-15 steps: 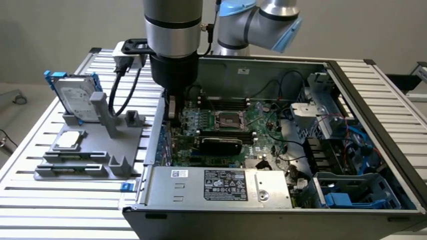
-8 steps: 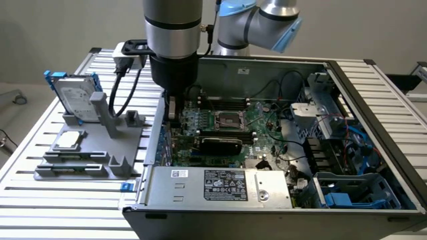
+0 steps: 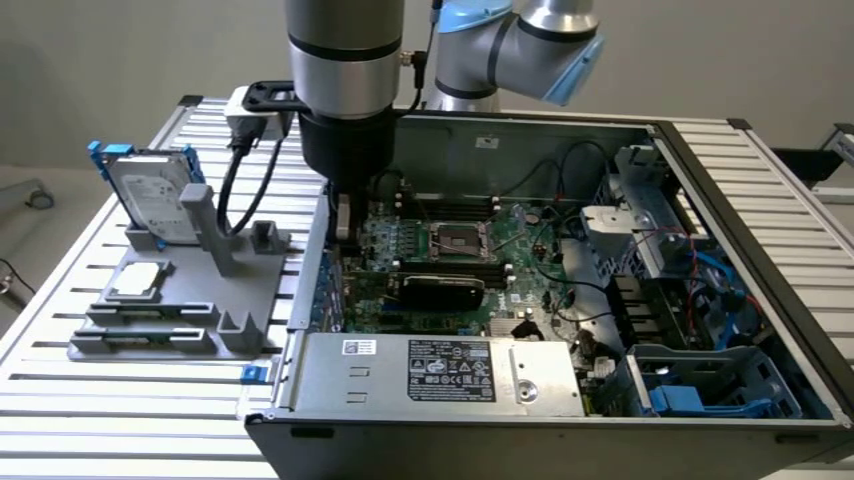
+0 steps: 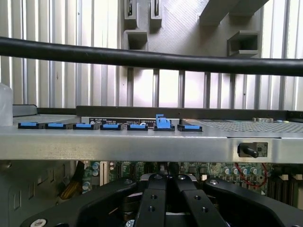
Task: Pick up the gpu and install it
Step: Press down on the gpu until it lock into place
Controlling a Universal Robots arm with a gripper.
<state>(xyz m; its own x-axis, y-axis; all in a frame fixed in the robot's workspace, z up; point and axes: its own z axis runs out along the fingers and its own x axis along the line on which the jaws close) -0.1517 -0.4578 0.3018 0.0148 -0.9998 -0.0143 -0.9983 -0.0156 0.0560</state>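
Legible markings: none can be read.
Black rating label with white print and small certification marks (image 3: 451, 369) on the silver power supply box (image 3: 534, 380); small white sticker (image 3: 359, 347) at its corner; white label (image 3: 150, 196) on the upright silver hard drive; thin white printed strip (image 4: 128, 121) behind the blue slot clips. All too small to read.

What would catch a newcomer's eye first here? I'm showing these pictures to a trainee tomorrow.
Probably the robot arm reaching straight down into the open computer case, its shut gripper low over the green motherboard. Next, the silver hard drive standing upright in the grey fixture at the exterior view's left.
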